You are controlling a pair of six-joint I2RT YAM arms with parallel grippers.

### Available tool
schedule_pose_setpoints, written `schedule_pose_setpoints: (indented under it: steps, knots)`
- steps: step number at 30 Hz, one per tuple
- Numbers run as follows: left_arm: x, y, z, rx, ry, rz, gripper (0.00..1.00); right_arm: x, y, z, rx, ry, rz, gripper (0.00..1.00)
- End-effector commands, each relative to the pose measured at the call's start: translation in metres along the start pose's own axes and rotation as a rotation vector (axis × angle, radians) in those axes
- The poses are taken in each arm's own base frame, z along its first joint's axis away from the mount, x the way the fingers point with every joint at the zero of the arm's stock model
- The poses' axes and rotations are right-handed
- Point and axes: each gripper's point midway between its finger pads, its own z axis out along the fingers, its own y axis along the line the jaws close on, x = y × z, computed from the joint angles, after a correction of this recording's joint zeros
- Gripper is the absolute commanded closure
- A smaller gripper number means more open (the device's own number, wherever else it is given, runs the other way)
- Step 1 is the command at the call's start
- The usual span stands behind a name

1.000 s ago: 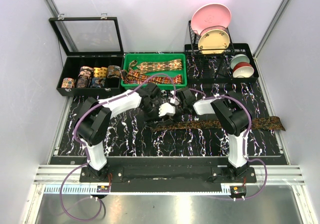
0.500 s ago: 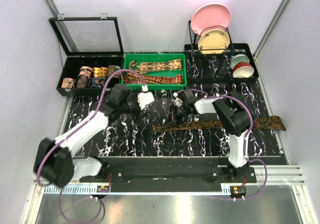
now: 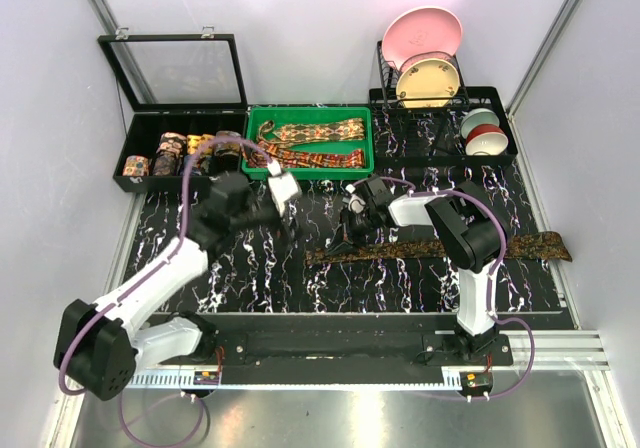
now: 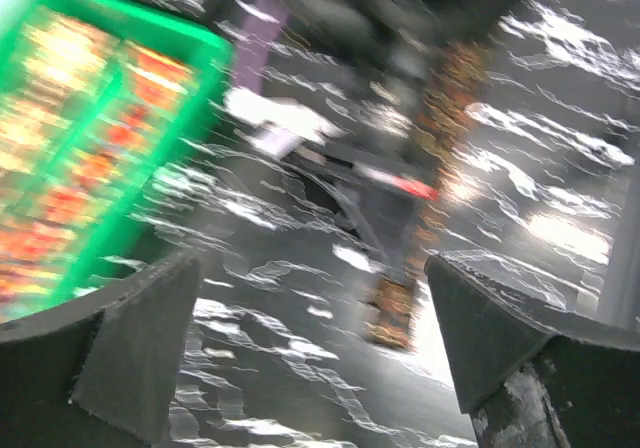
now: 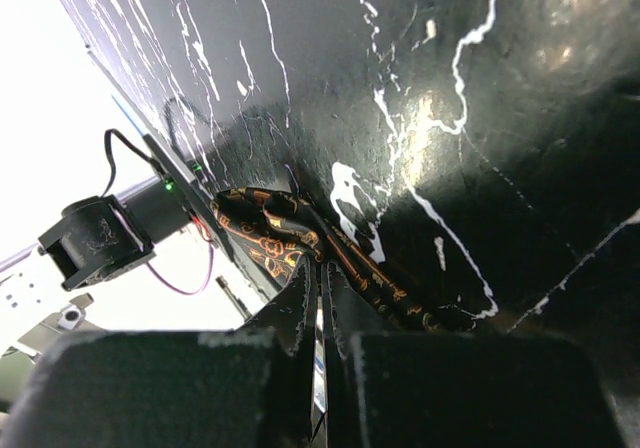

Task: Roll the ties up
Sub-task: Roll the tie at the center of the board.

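Right tool pinches the tie end at the tabletop, evidently to start the roll; left tool wide, empty.

Right gripper closed at left end of flat tie; left gripper near green tray.

The marbled table looks glossy, the tie patterned cloth, the green tray smooth plastic.

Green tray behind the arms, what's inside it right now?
The green tray holds loose, unrolled ties lying lengthwise, patterned in gold, orange and red. They overlap, so their number is unclear, and the tray floor beneath them is only partly covered.
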Motion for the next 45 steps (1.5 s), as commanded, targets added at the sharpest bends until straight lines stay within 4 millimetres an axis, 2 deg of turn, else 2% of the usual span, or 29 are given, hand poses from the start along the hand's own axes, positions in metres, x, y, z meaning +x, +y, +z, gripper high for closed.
schedule_pose_setpoints:
  steps: [1,2,3,4,5,6,8,10,11,13,15,16,18,19,20,21,22,24,26,27,28,29,30,31,33,35,37,45]
  knots:
    - [0.028,-0.053,0.014,0.123,-0.088,-0.002,0.01,-0.008,0.010,-0.006,0.000,-0.009,-0.053,1.00]
    - [0.031,-0.053,0.017,0.119,-0.103,0.028,0.01,-0.008,0.009,-0.006,-0.001,-0.006,-0.053,1.00]
    - [0.051,-0.055,0.019,0.120,-0.078,0.032,0.01,-0.008,0.009,-0.006,-0.010,0.004,-0.050,1.00]
    - [0.058,-0.055,0.019,0.111,-0.074,0.042,0.01,-0.008,0.008,-0.004,-0.012,0.013,-0.044,1.00]
    - [0.055,-0.053,0.020,0.095,-0.108,0.074,0.01,-0.009,0.008,-0.004,-0.015,0.017,-0.041,1.00]
    - [0.073,-0.057,0.018,0.094,-0.093,0.084,0.02,-0.009,0.010,-0.006,-0.027,0.024,-0.044,1.00]
    - [0.075,-0.058,0.015,0.080,-0.134,0.113,0.04,-0.009,0.013,-0.009,-0.031,0.023,-0.083,1.00]
    - [0.095,-0.073,0.013,0.138,-0.123,0.157,0.06,-0.006,0.011,-0.009,-0.036,0.037,-0.088,1.00]
    - [0.094,-0.072,0.014,0.132,-0.151,0.188,0.08,-0.006,0.010,-0.008,-0.036,0.041,-0.090,1.00]
    - [0.114,-0.070,0.019,0.102,-0.108,0.177,0.12,-0.007,0.007,-0.007,-0.027,0.037,-0.095,1.00]
    - [0.114,-0.057,0.023,0.041,-0.109,0.169,0.13,-0.006,0.006,-0.005,-0.026,0.045,-0.090,1.00]
    - [0.123,-0.058,0.027,0.048,-0.090,0.163,0.13,-0.006,0.004,-0.005,-0.023,0.048,-0.086,1.00]
    - [0.115,-0.060,0.032,0.073,-0.124,0.201,0.13,-0.008,0.004,-0.005,-0.025,0.047,-0.084,1.00]
    - [0.123,-0.061,0.039,0.084,-0.091,0.201,0.13,-0.007,0.003,-0.004,-0.025,0.054,-0.077,1.00]
    - [0.130,-0.054,0.044,0.049,-0.045,0.188,0.13,-0.007,0.003,-0.005,-0.030,0.057,-0.076,1.00]
    - [0.125,-0.050,0.049,0.036,-0.048,0.173,0.13,-0.007,0.003,-0.005,-0.030,0.056,-0.075,1.00]
    - [0.130,-0.049,0.053,0.042,-0.032,0.170,0.13,-0.007,0.002,-0.005,-0.027,0.057,-0.073,1.00]
    - [0.131,-0.051,0.060,0.080,-0.018,0.181,0.13,-0.006,0.002,-0.004,-0.035,0.065,-0.071,1.00]
    - [0.144,-0.057,0.064,0.130,0.029,0.148,0.14,-0.006,0.003,-0.004,-0.039,0.066,-0.065,1.00]
    - [0.139,-0.055,0.068,0.130,0.025,0.143,0.16,-0.007,0.004,-0.006,-0.041,0.061,-0.070,1.00]
    - [0.145,-0.055,0.070,0.133,0.040,0.133,0.19,-0.007,0.006,-0.006,-0.043,0.060,-0.071,1.00]
    - [0.150,-0.056,0.071,0.145,0.065,0.131,0.24,-0.009,0.007,-0.007,-0.047,0.056,-0.076,1.00]
    - [0.148,-0.054,0.074,0.147,0.069,0.129,0.35,-0.008,0.008,-0.008,-0.051,0.059,-0.073,1.00]
    - [0.152,-0.055,0.075,0.157,0.085,0.119,0.41,-0.010,0.007,-0.010,-0.052,0.055,-0.063,1.00]
    - [0.152,-0.060,0.076,0.189,0.087,0.131,0.48,-0.013,0.004,-0.014,-0.061,0.052,-0.039,1.00]
    - [0.155,-0.067,0.076,0.218,0.097,0.156,0.45,-0.016,0.001,-0.017,-0.071,0.052,-0.026,1.00]
    - [0.160,-0.069,0.078,0.224,0.118,0.152,0.34,-0.016,0.001,-0.018,-0.072,0.050,-0.036,1.00]
    - [0.163,-0.062,0.092,0.223,0.152,0.135,0.29,-0.014,0.002,-0.018,-0.089,0.065,-0.031,1.00]
